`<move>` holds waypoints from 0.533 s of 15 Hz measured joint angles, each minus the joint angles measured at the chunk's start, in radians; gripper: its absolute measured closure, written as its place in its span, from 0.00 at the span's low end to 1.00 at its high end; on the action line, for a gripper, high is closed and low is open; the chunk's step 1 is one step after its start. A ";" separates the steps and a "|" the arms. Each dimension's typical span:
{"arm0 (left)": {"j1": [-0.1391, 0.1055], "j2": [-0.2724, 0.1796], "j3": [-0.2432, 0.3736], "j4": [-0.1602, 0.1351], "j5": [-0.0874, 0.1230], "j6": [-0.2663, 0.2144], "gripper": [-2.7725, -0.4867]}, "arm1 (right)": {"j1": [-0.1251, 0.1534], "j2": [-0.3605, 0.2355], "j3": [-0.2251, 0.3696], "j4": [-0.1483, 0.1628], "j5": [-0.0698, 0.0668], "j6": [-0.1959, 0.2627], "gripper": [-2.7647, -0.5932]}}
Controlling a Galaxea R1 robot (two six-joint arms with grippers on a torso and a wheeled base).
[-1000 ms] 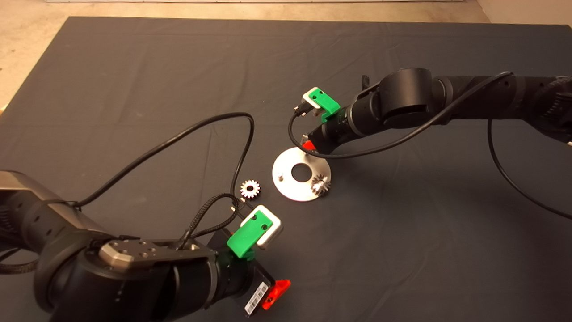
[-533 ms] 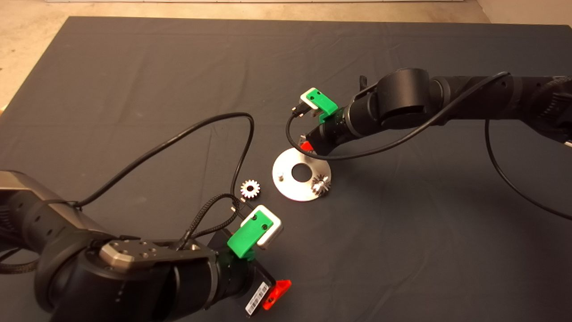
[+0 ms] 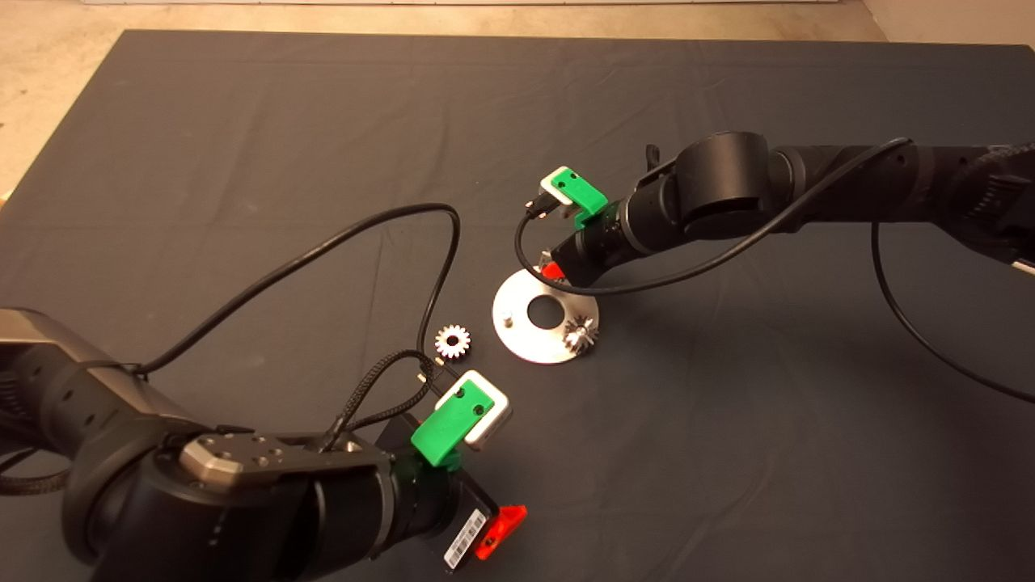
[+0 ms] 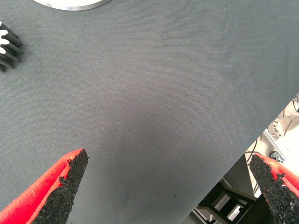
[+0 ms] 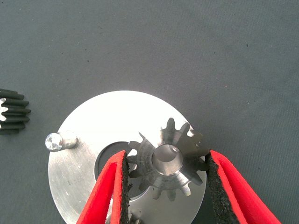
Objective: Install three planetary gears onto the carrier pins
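At the far rim of the carrier disc, right gripper comes in low from the right side. Wrist view: jaws pinch a planetary gear by its teeth, one pad on each flank. Bore sits over a carrier pin, whose tip shows inside the hole; whether the gear is fully seated cannot be told. Gripping by the teeth leaves the bore clear, likely so the pin can pass through.

One gear already sits on the disc's near-right pin. Third pin, on the disc's left, stands bare. Last gear lies flat on the dark mat covering the table, just left of the disc and apart from it.

Left gripper waits at the lower edge, jaws spread wide, nothing between them. Loose gear lies near it, probably the next pick.

Judgement: second of three gears in hand.
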 joint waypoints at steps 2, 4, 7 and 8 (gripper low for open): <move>0.000 0.000 0.000 0.000 0.000 0.000 0.11 | 0.000 0.002 -0.004 0.000 -0.001 -0.001 0.85; 0.000 0.000 0.000 0.000 0.000 0.000 0.11 | 0.000 0.003 -0.009 0.000 -0.001 -0.003 0.85; 0.000 0.000 0.000 0.000 0.000 0.000 0.11 | 0.000 0.003 -0.025 0.000 -0.002 -0.023 0.85; 0.000 -0.002 0.000 0.000 0.000 0.000 0.11 | 0.000 0.004 -0.032 0.000 -0.002 -0.023 0.85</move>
